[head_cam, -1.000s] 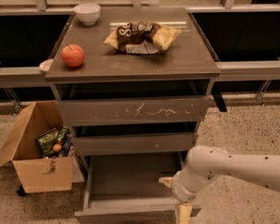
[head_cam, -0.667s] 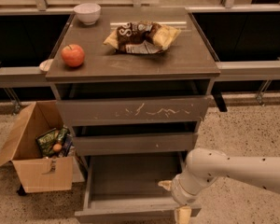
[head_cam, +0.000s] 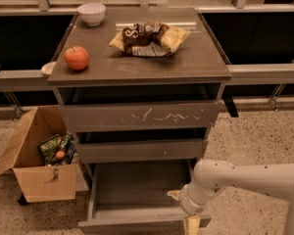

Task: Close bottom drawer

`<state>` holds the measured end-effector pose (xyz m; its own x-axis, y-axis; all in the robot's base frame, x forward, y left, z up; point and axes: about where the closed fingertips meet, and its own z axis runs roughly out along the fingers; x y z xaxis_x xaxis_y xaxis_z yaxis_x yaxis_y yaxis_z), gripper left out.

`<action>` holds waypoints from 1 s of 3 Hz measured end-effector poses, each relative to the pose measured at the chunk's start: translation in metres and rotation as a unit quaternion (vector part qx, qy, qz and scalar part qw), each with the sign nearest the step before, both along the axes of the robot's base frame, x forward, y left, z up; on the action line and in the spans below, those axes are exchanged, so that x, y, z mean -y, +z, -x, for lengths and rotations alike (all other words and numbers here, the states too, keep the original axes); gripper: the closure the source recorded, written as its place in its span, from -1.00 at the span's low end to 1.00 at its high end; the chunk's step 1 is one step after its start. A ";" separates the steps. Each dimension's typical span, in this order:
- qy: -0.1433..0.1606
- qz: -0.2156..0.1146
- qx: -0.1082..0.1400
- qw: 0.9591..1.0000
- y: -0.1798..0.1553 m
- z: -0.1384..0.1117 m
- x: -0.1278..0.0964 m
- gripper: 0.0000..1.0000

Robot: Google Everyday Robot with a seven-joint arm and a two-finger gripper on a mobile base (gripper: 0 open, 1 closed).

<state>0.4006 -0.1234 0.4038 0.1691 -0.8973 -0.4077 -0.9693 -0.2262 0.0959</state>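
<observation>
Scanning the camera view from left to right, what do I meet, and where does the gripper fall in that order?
cardboard box on the floor → apple → chip bag → gripper, low at the right front corner of the open bottom drawer. The bowl is left out because it overlaps the apple's span.

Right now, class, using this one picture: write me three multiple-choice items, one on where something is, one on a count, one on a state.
1. Where is the pincer? A over the apple; B in the cardboard box; C at the bottom drawer's front right corner.
2. How many drawers has the cabinet? A two; B three; C four.
3. The bottom drawer is: A pulled out; B shut flush; C lying on the floor.
Answers: 1 C, the arm ends at that corner. 2 B, three fronts are stacked. 3 A, its inside shows.
</observation>
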 end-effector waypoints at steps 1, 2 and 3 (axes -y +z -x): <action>0.007 0.008 -0.003 1.000 -0.055 -0.018 0.018 -1.00; -0.001 -0.010 -0.012 1.000 -0.100 -0.026 0.032 -0.69; -0.013 -0.039 -0.012 0.999 -0.130 -0.028 0.046 -0.07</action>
